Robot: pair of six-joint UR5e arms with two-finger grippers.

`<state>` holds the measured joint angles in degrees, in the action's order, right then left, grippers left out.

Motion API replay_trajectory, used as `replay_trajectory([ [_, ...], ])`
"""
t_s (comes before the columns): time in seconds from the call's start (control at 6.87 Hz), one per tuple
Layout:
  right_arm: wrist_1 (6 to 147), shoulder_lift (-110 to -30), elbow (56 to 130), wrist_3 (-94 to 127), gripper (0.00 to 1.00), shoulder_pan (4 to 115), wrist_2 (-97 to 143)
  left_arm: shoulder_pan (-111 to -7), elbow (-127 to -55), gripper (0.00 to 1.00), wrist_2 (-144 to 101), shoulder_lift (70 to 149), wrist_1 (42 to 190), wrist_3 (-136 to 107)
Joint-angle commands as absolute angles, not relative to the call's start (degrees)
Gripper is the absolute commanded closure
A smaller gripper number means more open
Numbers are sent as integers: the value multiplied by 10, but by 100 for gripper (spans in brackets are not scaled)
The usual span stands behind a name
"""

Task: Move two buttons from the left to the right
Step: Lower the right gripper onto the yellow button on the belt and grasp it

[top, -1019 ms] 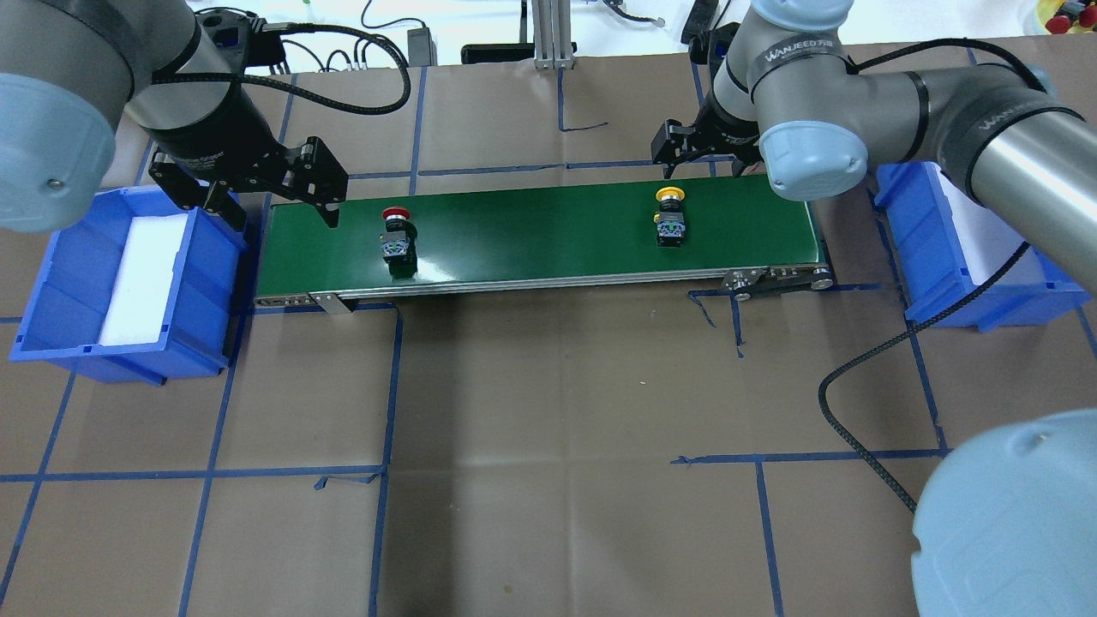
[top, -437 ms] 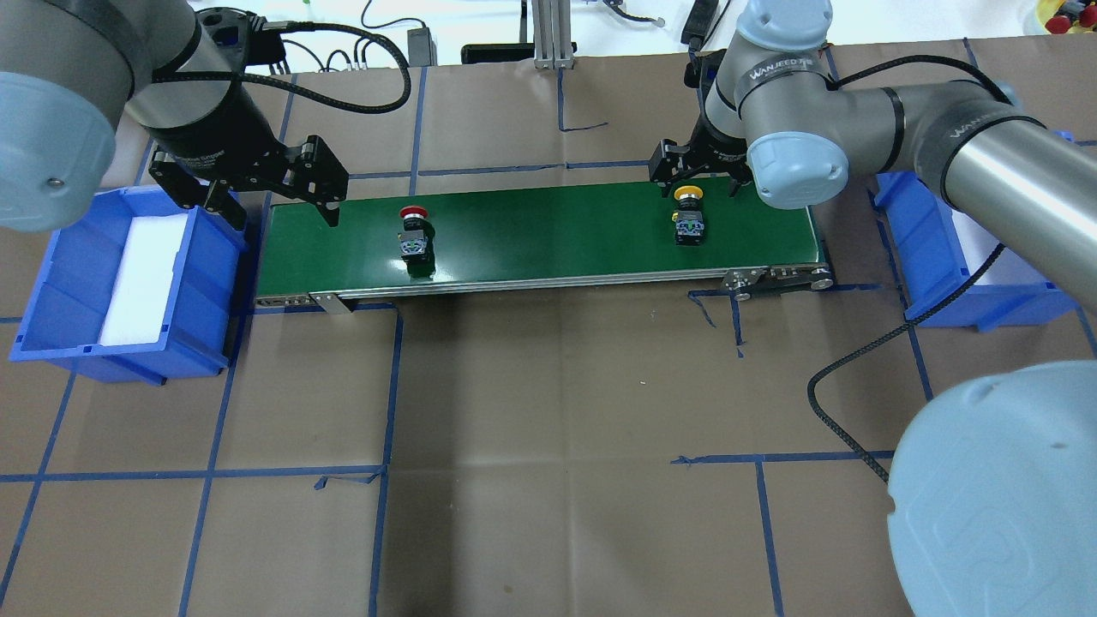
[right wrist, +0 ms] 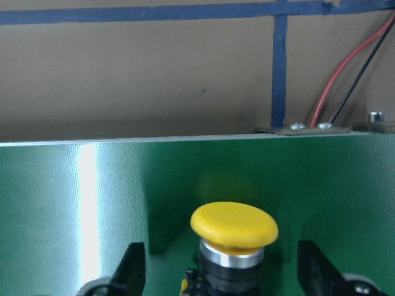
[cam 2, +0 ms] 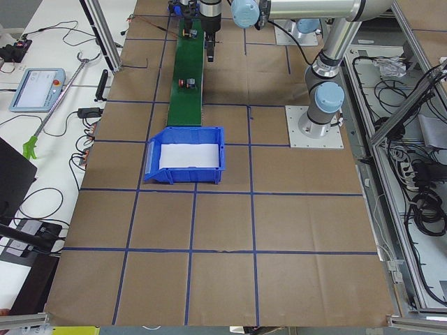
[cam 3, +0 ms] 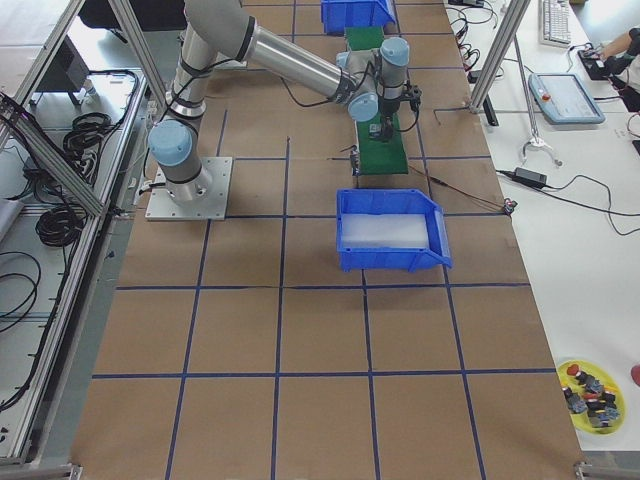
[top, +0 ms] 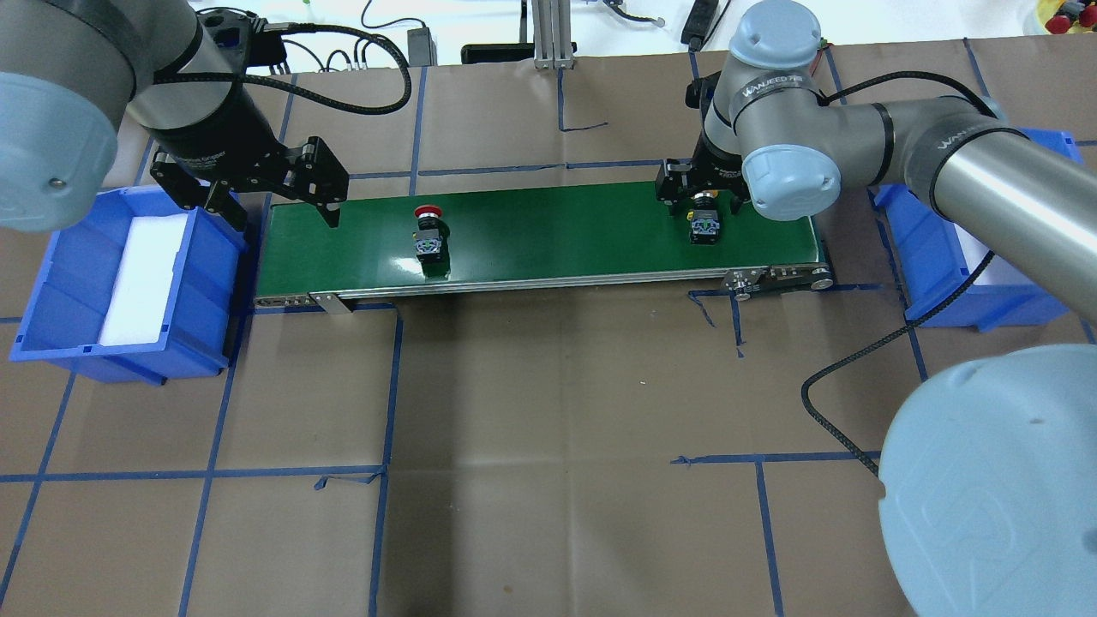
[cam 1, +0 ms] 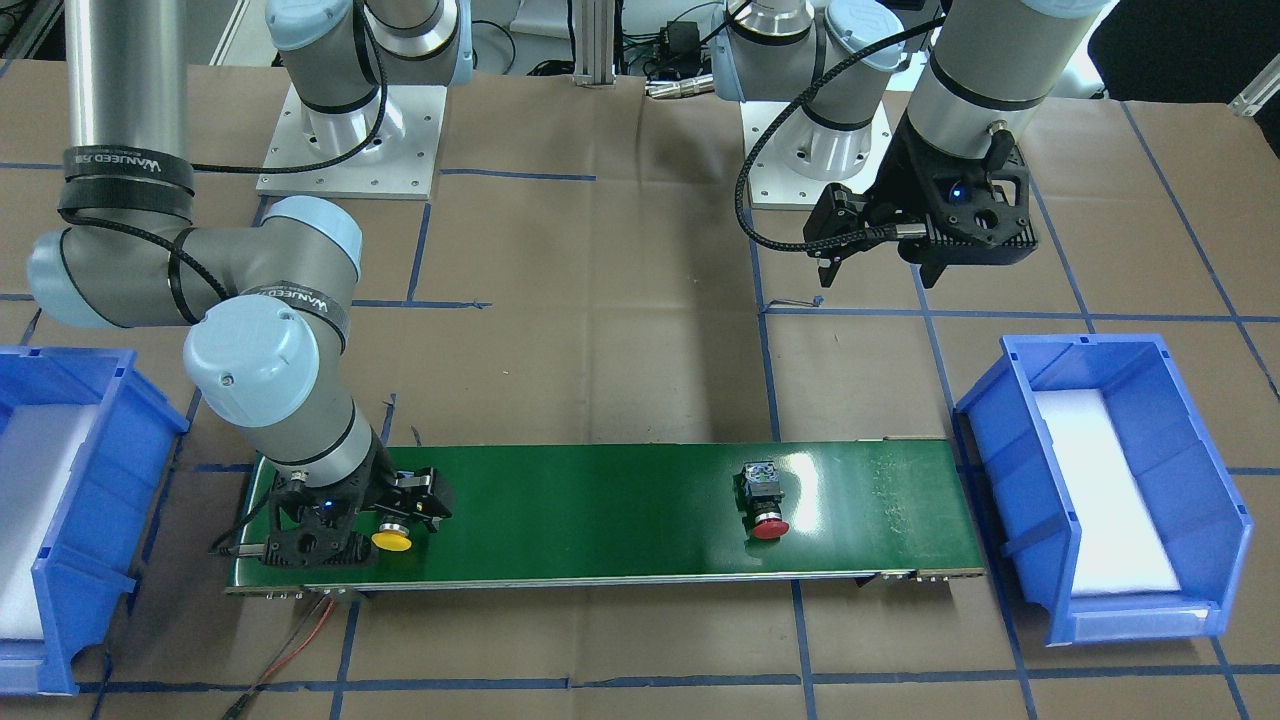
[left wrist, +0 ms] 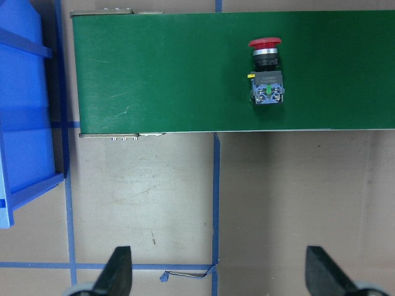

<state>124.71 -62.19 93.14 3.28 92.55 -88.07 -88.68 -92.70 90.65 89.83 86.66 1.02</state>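
The red-capped button (top: pixel 428 236) lies on its side on the green conveyor belt (top: pixel 557 231), left of the middle; it also shows in the front view (cam 1: pixel 764 497) and the left wrist view (left wrist: pixel 266 77). The yellow-capped button (top: pixel 707 230) lies near the belt's right end, its cap plain in the right wrist view (right wrist: pixel 234 229) and the front view (cam 1: pixel 392 540). My right gripper (top: pixel 704 200) is open and low over it, one finger on each side, not touching (right wrist: pixel 223 271). My left gripper (top: pixel 279 210) is open and empty high above the table, beside the belt's left part.
A blue bin (top: pixel 51 257) with a white foam liner stands off the belt's left end. A second blue bin (top: pixel 930 257) stands off the right end, partly hidden by my right arm. Brown paper with blue tape lines covers the table.
Both buttons have travelled to the right along the belt. My right gripper has come down and forward over the yellow-capped button. My left arm has not moved.
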Motion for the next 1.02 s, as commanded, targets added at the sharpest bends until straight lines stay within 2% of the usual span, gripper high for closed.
replay_trajectory([
  [0.0,1196,-622,926,31,93,925,-896,-887,-928,0,906,897,867,11],
  [0.15,1182,-627,916,26,97,925,-898,-887,-928,0,906,897,867,11],
  [0.58,1158,-655,869,17,97,911,-912,-887,-927,0,906,897,867,11],
  [0.87,1107,-685,842,-84,96,812,-907,-887,-926,0,906,898,866,11],
])
